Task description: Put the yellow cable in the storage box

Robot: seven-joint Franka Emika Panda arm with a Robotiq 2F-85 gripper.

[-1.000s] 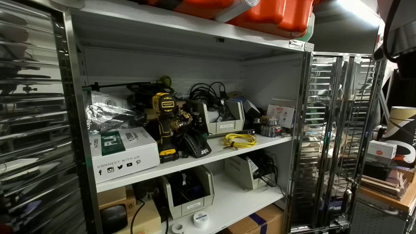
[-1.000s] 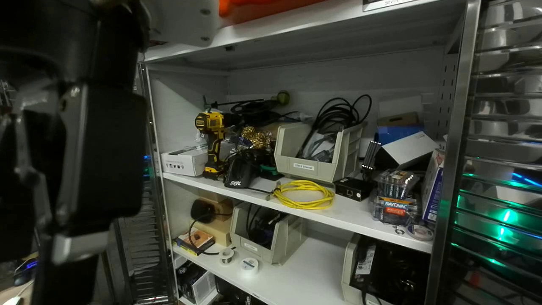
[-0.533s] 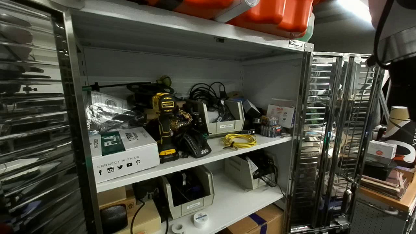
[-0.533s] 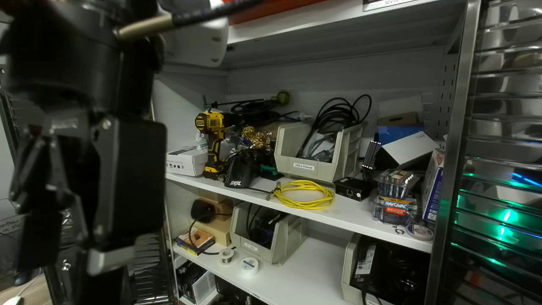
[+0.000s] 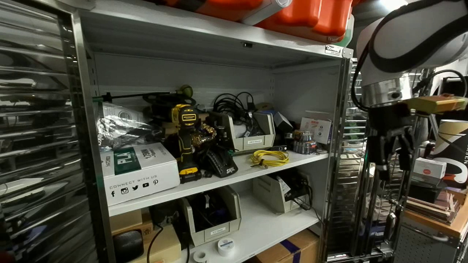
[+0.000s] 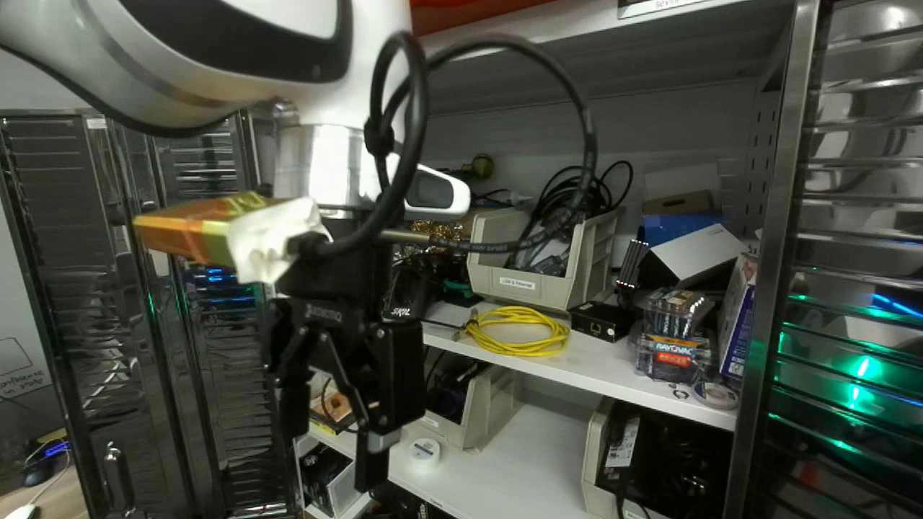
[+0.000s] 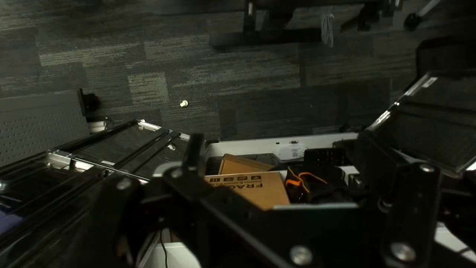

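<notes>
The yellow cable (image 6: 515, 315) lies coiled on the shelf (image 5: 245, 166), close to its front edge and just in front of the storage bin (image 6: 548, 292), with black cables (image 5: 230, 106) looping above that bin's rim. In an exterior view the gripper (image 5: 395, 168) points down beyond the shelf's right-hand corner, well apart from the cable, its jaws spread wide and holding nothing. A white box (image 5: 142, 179) takes up the front left corner, a yellow drill (image 5: 185, 143) stands upright just beside it, and battery packs (image 6: 674, 347) sit near the front right corner
</notes>
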